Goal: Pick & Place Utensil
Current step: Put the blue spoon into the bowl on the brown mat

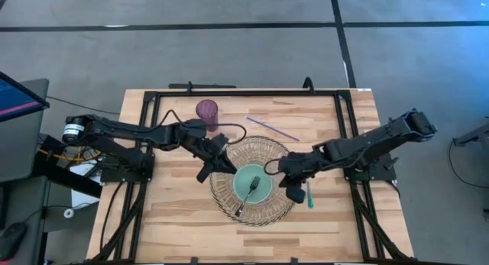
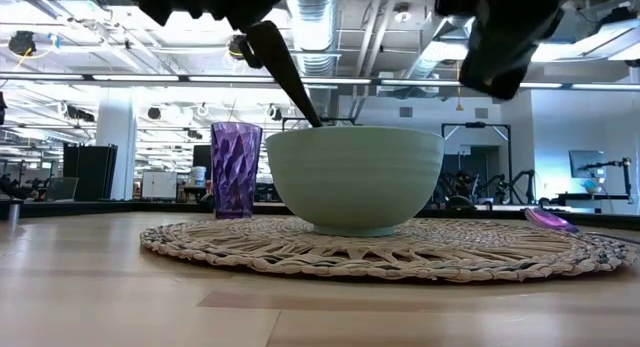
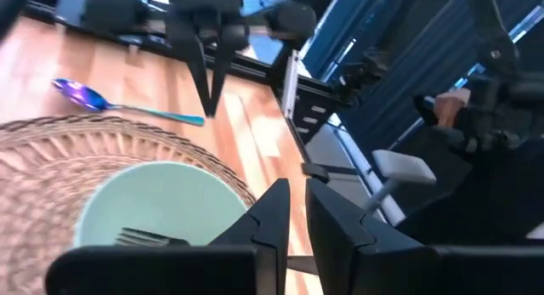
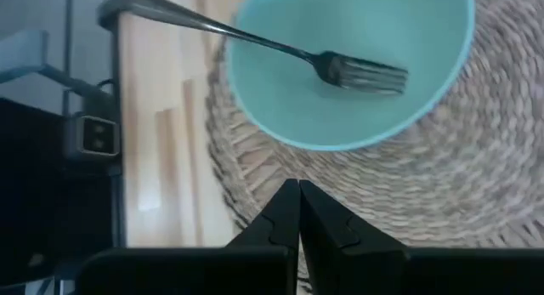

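A pale green bowl [image 1: 254, 185] stands on a round woven mat [image 1: 229, 200]. A metal fork [image 4: 340, 70] lies in it, tines on the bowl's floor and handle [image 1: 239, 210] leaning over the rim toward the table's near-left. A spoon [image 3: 127, 108] with a purple bowl and teal handle lies flat on the table just right of the mat. My left gripper [image 3: 297, 189] hovers over the mat's left edge, beside the bowl, fingers a narrow gap apart. My right gripper [image 4: 297, 186] hovers over the mat's right edge, shut and empty.
A purple faceted cup [image 1: 206, 110] stands at the far left of the mat. A thin purple straw [image 1: 272, 128] lies on the wood beyond the mat. A black frame [image 1: 244, 95] runs around the table top. Bare wood lies near the front edge.
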### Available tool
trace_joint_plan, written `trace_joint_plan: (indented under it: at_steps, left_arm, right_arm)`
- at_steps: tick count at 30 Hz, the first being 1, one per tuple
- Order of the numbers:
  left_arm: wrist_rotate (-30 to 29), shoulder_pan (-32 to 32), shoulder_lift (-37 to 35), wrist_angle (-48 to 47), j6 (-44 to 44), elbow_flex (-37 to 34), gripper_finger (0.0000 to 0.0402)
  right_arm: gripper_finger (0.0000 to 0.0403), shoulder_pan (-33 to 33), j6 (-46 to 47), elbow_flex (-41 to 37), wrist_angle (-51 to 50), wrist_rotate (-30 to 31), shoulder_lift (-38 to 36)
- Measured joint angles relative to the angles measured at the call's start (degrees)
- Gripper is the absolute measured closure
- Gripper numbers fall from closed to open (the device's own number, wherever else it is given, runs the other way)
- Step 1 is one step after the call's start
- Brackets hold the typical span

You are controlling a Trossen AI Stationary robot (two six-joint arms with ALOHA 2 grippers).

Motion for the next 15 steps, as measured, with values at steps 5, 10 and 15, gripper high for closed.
trace_joint_plan:
  at_steps: [5,10,15]
  left_arm:
    - [0.0,2.3,-0.1,-1.7,0.1,0.0,0.0360]
    - [0.0,3.8,-0.1,-2.3,1.7,0.0,0.0360]
    - [0.0,3.7,-0.2,-3.1,5.4,0.0,0.0360]
  right_arm:
    - [0.0403,-1.0,6.2,0.4,-8.4,0.4,1.3]
    - [0.0403,0.2,13.7,1.1,-18.3,3.6,0.3]
    - [0.0397,3.0,17.9,1.1,-21.5,3.7,0.1]
